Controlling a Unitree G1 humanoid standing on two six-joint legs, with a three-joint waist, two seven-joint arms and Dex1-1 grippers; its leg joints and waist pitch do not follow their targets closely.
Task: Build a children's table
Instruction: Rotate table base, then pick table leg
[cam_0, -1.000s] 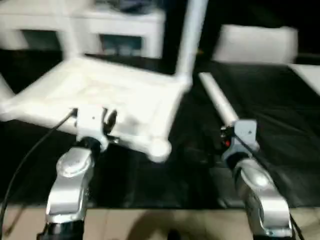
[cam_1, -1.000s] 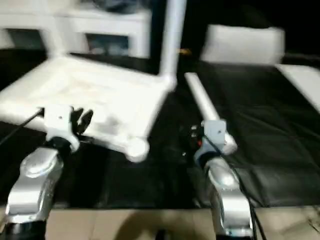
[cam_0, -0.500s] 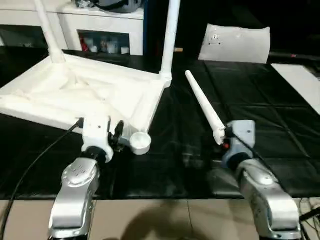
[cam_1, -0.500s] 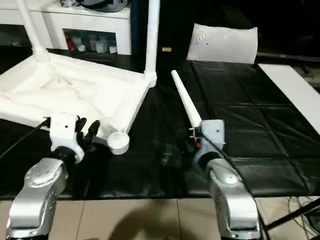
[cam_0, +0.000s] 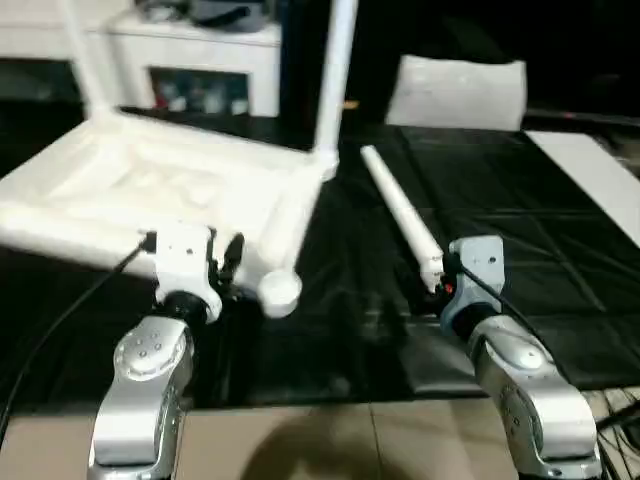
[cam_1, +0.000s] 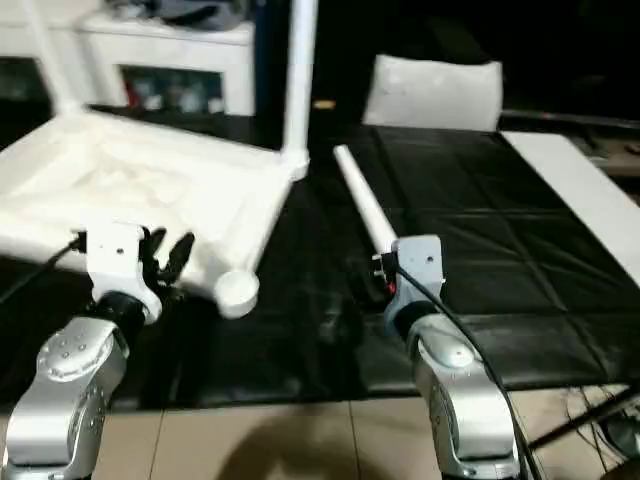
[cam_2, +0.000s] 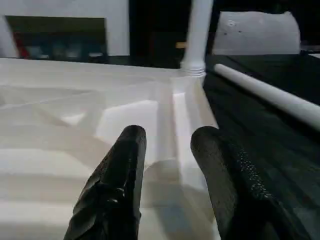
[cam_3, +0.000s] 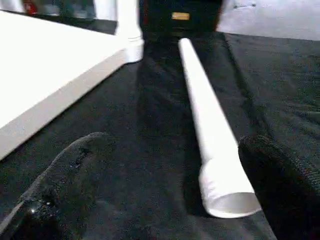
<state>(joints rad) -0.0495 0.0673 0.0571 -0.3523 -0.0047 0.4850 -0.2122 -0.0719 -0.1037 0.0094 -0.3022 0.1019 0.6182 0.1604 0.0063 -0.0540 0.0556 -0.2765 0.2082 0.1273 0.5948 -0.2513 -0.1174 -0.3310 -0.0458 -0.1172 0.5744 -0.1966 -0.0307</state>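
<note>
The children's table top (cam_0: 150, 190) lies upside down on the left of the black mat. One white leg (cam_0: 335, 80) stands upright in its far right corner and another (cam_0: 85, 50) at the far left. The near right corner socket (cam_0: 280, 291) is empty. My left gripper (cam_0: 225, 262) is at the top's near rim, its black fingers (cam_2: 125, 170) apart and gripping nothing. A loose leg (cam_0: 400, 215) lies on the mat. Its thick end (cam_3: 225, 195) lies between the wide-open fingers of my right gripper (cam_3: 175, 145), untouched.
A white cabinet (cam_0: 190, 60) stands behind the table top. A white panel (cam_0: 455, 92) leans at the back and a flat white panel (cam_0: 590, 170) lies at the right. The black mat (cam_0: 520, 200) ends at a tiled floor (cam_0: 330, 440). A cable (cam_0: 60, 320) trails from my left wrist.
The whole view has shifted and tilted with the camera. Both grippers have moved a little but are still at the table's near rim and at the loose leg's thick end.
</note>
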